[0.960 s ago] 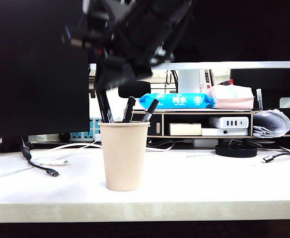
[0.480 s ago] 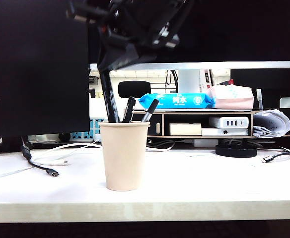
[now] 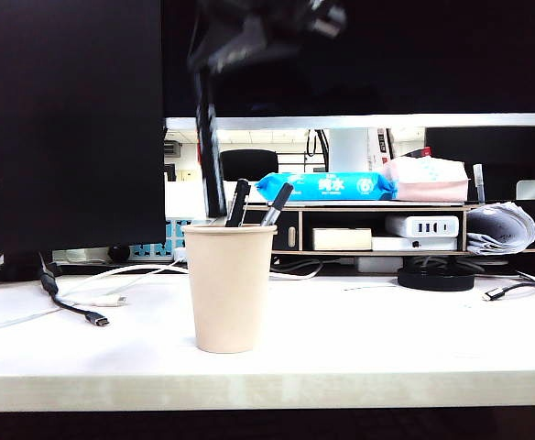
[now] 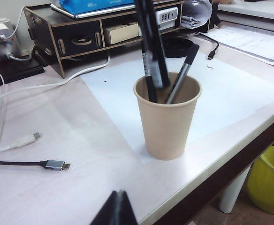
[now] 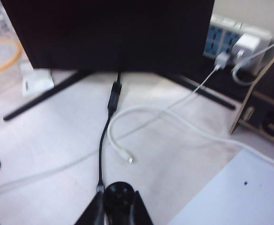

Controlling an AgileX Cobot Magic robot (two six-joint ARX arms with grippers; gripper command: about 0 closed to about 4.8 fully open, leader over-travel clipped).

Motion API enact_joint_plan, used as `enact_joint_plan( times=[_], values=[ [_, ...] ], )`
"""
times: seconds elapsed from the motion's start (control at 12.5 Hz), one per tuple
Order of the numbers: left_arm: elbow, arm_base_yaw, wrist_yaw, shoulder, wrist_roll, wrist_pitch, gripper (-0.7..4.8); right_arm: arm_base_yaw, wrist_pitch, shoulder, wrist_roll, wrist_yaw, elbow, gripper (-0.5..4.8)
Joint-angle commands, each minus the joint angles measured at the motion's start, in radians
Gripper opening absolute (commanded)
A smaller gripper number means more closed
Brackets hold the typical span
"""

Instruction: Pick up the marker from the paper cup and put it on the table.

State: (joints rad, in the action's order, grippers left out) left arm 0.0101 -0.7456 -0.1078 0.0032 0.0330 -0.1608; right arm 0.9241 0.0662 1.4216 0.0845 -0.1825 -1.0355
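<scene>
Right pincer (image 5: pixel 118 206) clamped on the marker (image 3: pixel 211 160), high above the paper cup (image 3: pixel 230 286); marker near-upright, its lower tip level with the cup rim at the cup's left side, lifted almost clear; two pens lean inside the cup; cup stands on the desk (image 3: pixel 387 348); left pincer (image 4: pixel 115 211) low at near-left, jaw state can't tell.

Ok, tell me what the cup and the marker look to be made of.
Paper cup: matte beige paperboard, judging by its rolled rim and dull, print-free wall. Marker, hanging from the right gripper above the cup: likely smooth black plastic; its barrel shows a slight sheen and white lettering in the left wrist view.
</scene>
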Motion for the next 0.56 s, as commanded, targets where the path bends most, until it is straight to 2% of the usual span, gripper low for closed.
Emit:
enact_joint_plan(
  times=[0.08, 0.16, 0.4, 0.56],
  values=[
    [-0.001, -0.001, -0.001, 0.0, 0.004, -0.013, -0.04, 0.0, 0.042, -0.052, -0.004, -0.003, -0.005, 0.44],
    [-0.001, -0.001, -0.001, 0.0, 0.004, -0.013, -0.04, -0.002, 0.039, -0.071, -0.011, -0.025, -0.005, 0.44],
    [-0.001, -0.001, 0.0, 0.0, 0.004, -0.014, -0.04, -0.076, -0.104, -0.162, -0.097, -0.097, -0.005, 0.44],
    [-0.001, -0.001, -0.001, 0.0, 0.004, -0.013, -0.04, -0.233, -0.193, -0.205, -0.113, -0.07, -0.005, 0.43]
  ],
)
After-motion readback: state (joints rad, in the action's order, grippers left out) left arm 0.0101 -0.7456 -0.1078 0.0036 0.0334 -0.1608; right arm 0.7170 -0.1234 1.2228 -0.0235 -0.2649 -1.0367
